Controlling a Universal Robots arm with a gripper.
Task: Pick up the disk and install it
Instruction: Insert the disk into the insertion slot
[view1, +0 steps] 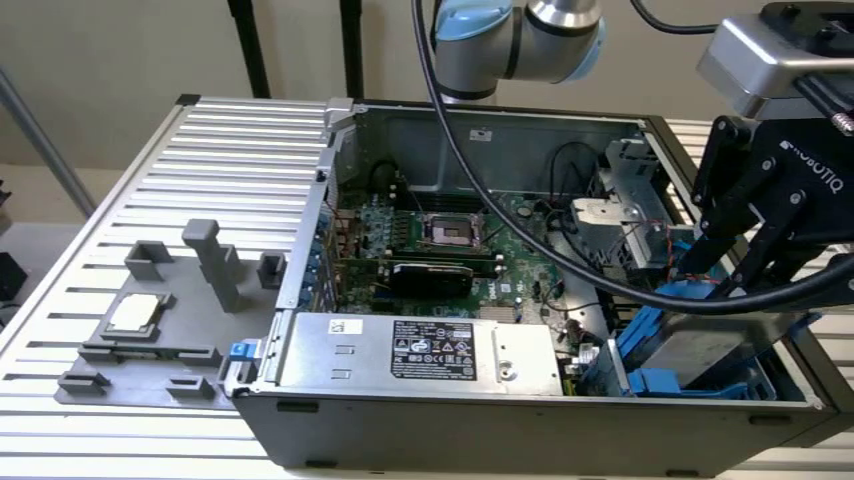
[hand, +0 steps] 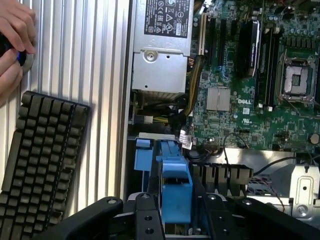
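At the lower right of the exterior view, the disk (view1: 707, 350) leans tilted at the blue drive cage (view1: 654, 382) of the open computer case (view1: 534, 420), with the gripper (view1: 731, 272) apparently clamped on its upper end. I judge it dense and rigid, slick on its metal face and sensitive to shock; the plastic frame edges are the place to grip. The wrist view shows its carrier frame (hand: 176, 185) pinched between the black fingers (hand: 147, 220), plus a keyboard (hand: 42, 160) and a person's hand (hand: 15, 45); the exterior view gives the drive's grey face and lean
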